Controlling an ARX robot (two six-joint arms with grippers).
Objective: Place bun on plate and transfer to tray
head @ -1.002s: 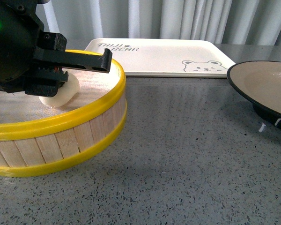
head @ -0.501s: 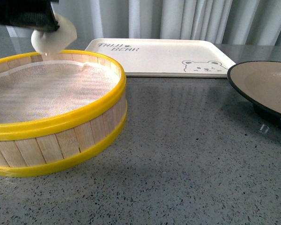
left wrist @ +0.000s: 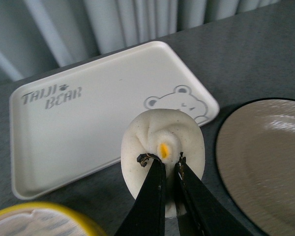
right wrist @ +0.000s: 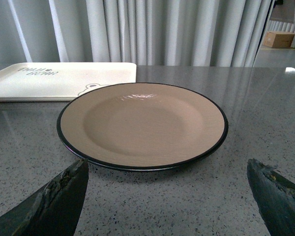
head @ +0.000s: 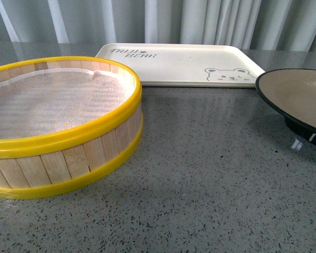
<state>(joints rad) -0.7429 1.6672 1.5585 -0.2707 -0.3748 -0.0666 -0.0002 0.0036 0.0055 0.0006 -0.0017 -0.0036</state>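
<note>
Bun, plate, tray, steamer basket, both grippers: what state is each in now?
Bun: lifted, pinched near its top.
Left gripper: shut on the bun.
Right gripper: open, holding nothing.
Plate: upright, bare.
Tray: flat, bare.
Steamer basket: uncovered, no bun visible inside.

Glossy plate (right wrist: 142, 125), wooden steamer basket (head: 63, 158)
</note>
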